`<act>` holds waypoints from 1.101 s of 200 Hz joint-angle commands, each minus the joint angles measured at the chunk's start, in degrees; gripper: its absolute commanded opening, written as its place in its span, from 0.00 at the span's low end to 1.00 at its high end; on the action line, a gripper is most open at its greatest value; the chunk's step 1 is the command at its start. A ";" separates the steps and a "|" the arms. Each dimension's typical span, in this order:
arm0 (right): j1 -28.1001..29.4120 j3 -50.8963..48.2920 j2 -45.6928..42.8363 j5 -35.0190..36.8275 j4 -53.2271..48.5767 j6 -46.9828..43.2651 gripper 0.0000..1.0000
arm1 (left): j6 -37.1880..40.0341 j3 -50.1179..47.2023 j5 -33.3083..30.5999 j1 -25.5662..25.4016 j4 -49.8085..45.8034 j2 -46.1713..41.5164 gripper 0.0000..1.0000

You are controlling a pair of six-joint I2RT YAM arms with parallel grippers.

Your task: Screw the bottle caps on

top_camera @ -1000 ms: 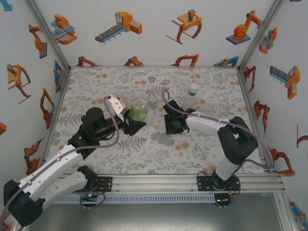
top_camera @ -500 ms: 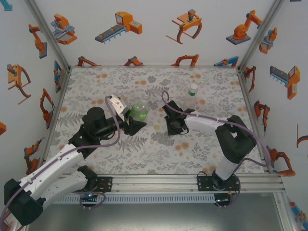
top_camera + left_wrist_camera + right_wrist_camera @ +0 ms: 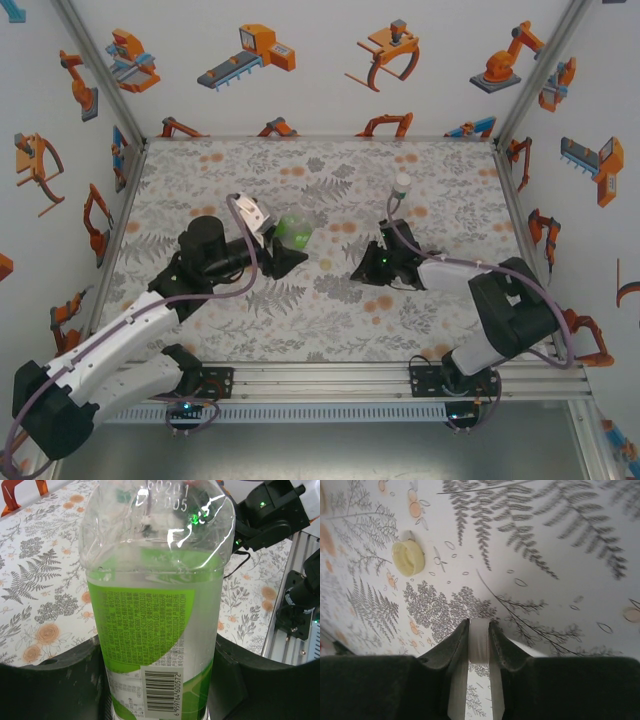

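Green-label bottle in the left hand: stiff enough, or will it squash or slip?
Probably soft: the bottle has thin clear walls, dented above the label. Likely heavyish for its size, being mostly full. The glossy label may let it spin in the left hand.

The table [image 3: 200, 170] is covered edge to edge with a pale sheet printed with grey ferns, leaves and small orange blossoms. An aluminium rail [image 3: 320, 375] runs along its near edge. Over towards the far right, a small clear bottle [image 3: 401, 190] stands upright on the sheet with a white top on it. Seen from the right wrist, a pale yellow cap [image 3: 407, 557] lies flat on the print, seemingly open side up, with nothing touching it.
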 commanded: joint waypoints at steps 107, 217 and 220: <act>-0.37 2.28 -2.25 8.86 -15.98 -4.86 0.49 | -0.44 2.18 1.61 0.25 0.39 -0.20 0.00; 13.01 22.62 11.29 24.76 -36.15 -14.31 0.44 | -0.25 0.31 0.60 0.29 -0.27 -2.59 0.00; 13.01 22.82 11.48 24.88 -36.18 -14.26 0.43 | -0.24 0.30 0.64 0.29 -0.23 -2.61 0.00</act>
